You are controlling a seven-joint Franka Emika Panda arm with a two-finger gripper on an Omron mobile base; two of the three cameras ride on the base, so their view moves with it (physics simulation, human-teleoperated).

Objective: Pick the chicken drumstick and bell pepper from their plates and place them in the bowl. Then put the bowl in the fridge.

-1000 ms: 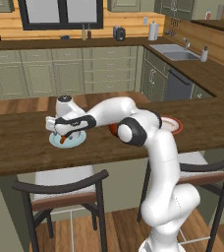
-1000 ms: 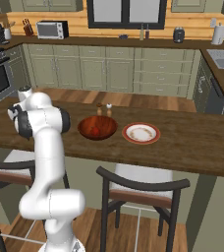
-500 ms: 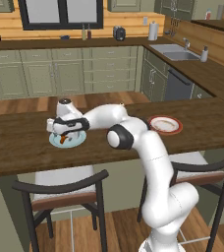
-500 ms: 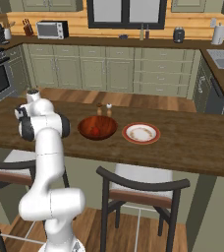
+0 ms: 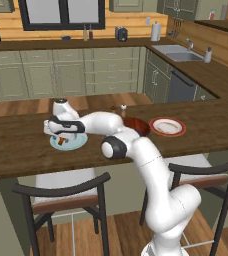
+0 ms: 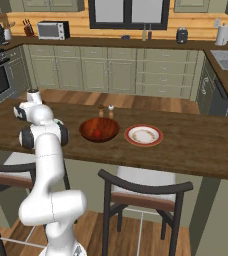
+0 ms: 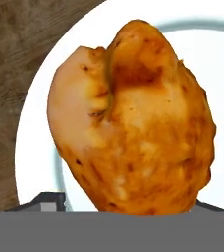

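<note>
I'm looking down the hand view and the chicken drumstick [image 7: 133, 118] is sitting huge right in front of the camera, lying on a pale plate [image 7: 35, 147] over the wooden counter [image 7: 15, 59]. The two finger tips [image 7: 47, 201] are flanking its lower end — whether they're actually pressing on it I cannot tell.

In the left base view the arm is reaching far left, with the gripper [image 5: 62, 141] hanging low over that pale blue plate [image 5: 77, 143]; the drumstick is peeking out orange-brown under the hand.

The bowl [image 6: 99, 129] is sitting mid-counter in the right base view with the bell pepper [image 6: 96, 133] inside it — a red spot on the dark wood. Just beside the bowl, another plate [image 6: 143, 135] is lying, red-rimmed here.
</note>
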